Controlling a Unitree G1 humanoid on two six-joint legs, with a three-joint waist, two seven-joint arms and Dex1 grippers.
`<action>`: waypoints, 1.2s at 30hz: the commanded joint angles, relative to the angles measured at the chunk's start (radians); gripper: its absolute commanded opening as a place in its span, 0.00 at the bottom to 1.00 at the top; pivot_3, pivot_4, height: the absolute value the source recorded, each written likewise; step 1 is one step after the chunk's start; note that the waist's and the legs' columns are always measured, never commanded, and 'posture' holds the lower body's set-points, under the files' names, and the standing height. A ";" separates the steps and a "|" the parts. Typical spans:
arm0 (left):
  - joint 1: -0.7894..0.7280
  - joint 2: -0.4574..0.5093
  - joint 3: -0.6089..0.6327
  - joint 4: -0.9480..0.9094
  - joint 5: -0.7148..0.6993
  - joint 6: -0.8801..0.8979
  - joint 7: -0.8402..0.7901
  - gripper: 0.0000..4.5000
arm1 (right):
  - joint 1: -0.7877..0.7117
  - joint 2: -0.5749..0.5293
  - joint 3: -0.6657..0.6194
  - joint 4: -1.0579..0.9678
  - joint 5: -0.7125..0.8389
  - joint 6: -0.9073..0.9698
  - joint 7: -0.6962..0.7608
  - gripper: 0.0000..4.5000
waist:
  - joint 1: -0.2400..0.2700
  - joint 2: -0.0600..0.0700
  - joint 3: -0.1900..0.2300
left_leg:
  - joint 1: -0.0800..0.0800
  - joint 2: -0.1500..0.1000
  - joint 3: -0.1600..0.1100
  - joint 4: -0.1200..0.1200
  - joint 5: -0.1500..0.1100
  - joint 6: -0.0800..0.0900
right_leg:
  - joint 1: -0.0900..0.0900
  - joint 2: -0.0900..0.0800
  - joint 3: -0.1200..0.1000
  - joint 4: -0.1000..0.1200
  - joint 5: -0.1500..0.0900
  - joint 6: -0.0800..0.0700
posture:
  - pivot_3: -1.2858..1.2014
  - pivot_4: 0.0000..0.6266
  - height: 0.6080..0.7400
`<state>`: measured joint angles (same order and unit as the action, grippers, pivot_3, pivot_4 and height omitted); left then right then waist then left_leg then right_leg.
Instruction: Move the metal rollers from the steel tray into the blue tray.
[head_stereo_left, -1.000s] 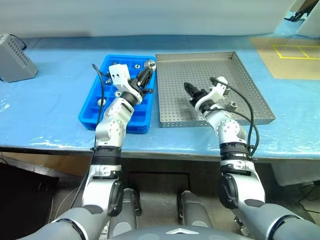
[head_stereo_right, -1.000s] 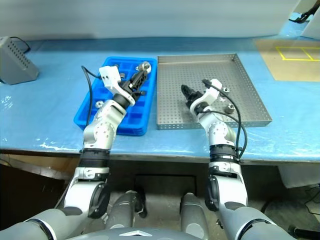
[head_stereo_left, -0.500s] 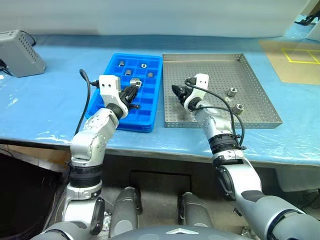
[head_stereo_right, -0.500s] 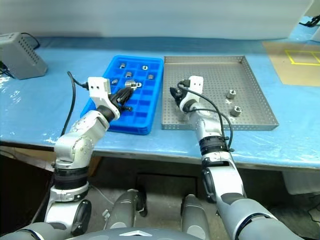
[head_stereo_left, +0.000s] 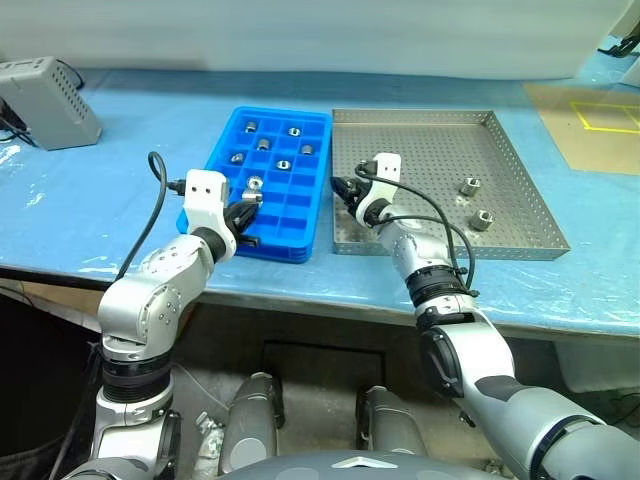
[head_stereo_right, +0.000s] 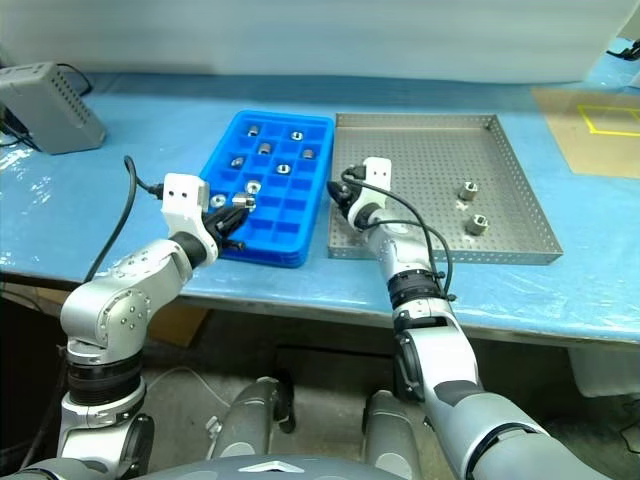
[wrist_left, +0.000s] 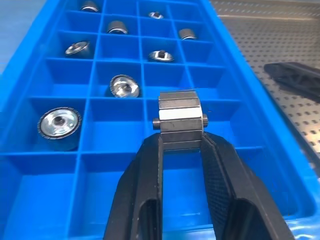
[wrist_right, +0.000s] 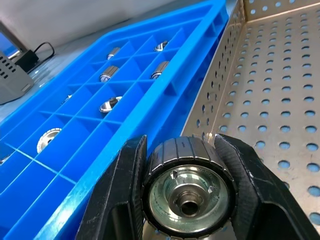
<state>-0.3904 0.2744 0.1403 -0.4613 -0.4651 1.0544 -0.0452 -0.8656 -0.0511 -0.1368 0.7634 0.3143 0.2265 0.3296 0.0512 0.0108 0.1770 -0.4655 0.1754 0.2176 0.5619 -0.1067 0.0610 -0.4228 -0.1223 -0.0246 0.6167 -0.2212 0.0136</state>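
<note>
Both pincers grip rollers: left pincer (wrist_left: 181, 145) over the blue tray (head_stereo_left: 225, 150) (near end), right pincer (wrist_right: 182, 165) likewise clamped.

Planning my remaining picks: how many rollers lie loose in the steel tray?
2 rollers. Both lie in the steel tray's right half: one farther back, one nearer the front rim. The right arm may hide others.

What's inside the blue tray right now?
Eight metal rollers lie in separate compartments of the blue tray; the left end effector covers some near compartments.
</note>
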 joint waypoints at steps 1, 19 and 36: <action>-0.009 0.017 -0.005 -0.018 0.041 -0.004 0.020 0.20 | -0.037 -0.002 -0.008 -0.017 -0.005 -0.026 0.012 0.37 | 0.001 0.000 0.000 | 0.000 0.000 0.000 0.000 0.000 0.000 | 0.000 0.001 0.000 0.000 0.000 0.000 | 0.52 0.24 1.00; 0.021 0.034 -0.012 -0.006 0.152 -0.016 0.022 0.75 | -0.061 0.002 0.043 -0.072 -0.049 -0.041 0.074 0.37 | 0.004 0.000 0.000 | 0.000 0.005 -0.002 0.000 0.002 -0.003 | 0.000 0.007 0.000 0.000 0.000 -0.001 | 0.54 0.24 1.00; 0.159 0.140 0.024 -0.102 0.101 -0.471 -0.306 0.75 | -0.247 0.137 0.185 0.156 -0.182 -0.088 0.167 0.37 | 0.050 -0.003 0.001 | 0.002 0.013 -0.006 -0.009 0.008 -0.013 | -0.007 0.014 0.000 -0.007 0.008 -0.011 | 0.59 0.24 1.00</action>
<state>-0.2344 0.3947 0.1405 -0.5065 -0.3708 0.6276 -0.3398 -1.0682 0.0894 0.0515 0.9086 0.1528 0.1786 0.5173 0.1012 0.0080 0.1779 -0.4616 0.1842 0.2107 0.5533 -0.0984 0.0472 -0.4412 -0.1132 -0.0229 0.6050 -0.2049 -0.0055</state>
